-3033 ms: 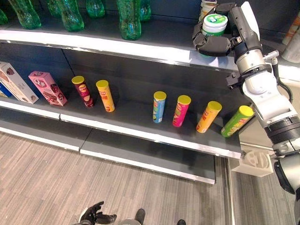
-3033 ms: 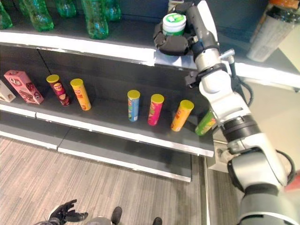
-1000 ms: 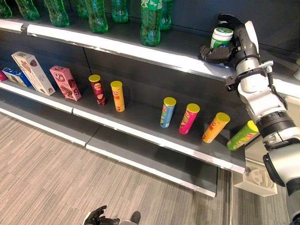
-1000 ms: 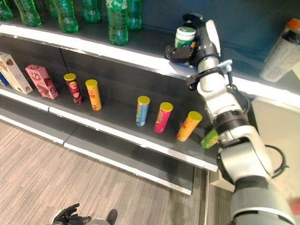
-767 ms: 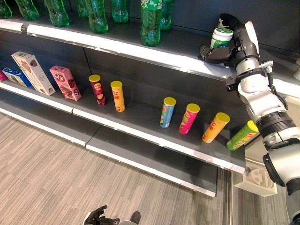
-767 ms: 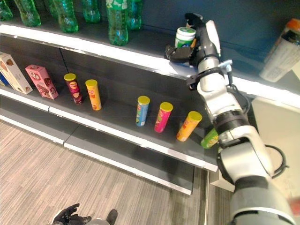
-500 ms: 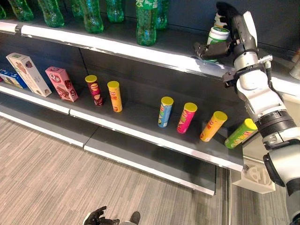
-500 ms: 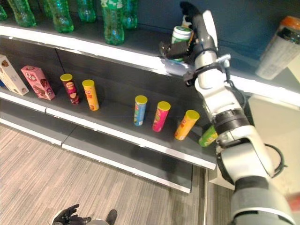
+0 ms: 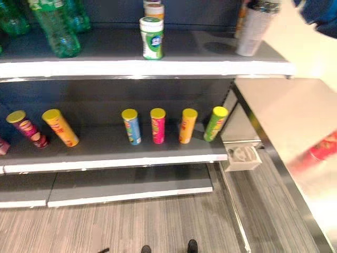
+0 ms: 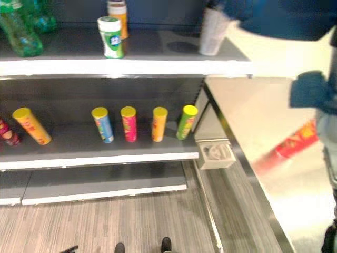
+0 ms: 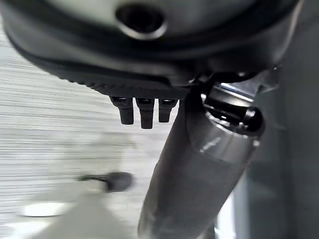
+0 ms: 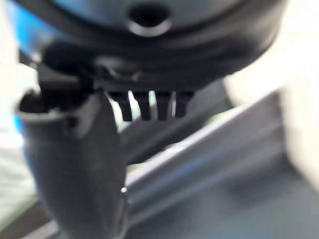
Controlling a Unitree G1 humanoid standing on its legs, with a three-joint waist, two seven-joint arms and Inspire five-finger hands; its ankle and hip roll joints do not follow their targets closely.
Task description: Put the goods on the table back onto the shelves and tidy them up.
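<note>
A white jar with a green label stands upright on the top shelf, and no hand touches it. On the steel table to the right stands a blurred red can. In the right wrist view my right hand has relaxed fingers and its thumb apart, with nothing between them. My left hand hangs over the floor, fingers loose and empty.
Several chip cans stand on the middle shelf and green bottles at the top left. A pale tall cup is at the shelf's right end. A white box sits on the floor. A blurred blue shape hovers over the table.
The camera has swung to the right, bringing the table into view. My right hand has let go of the jar and left the top shelf; the jar stays there upright.
</note>
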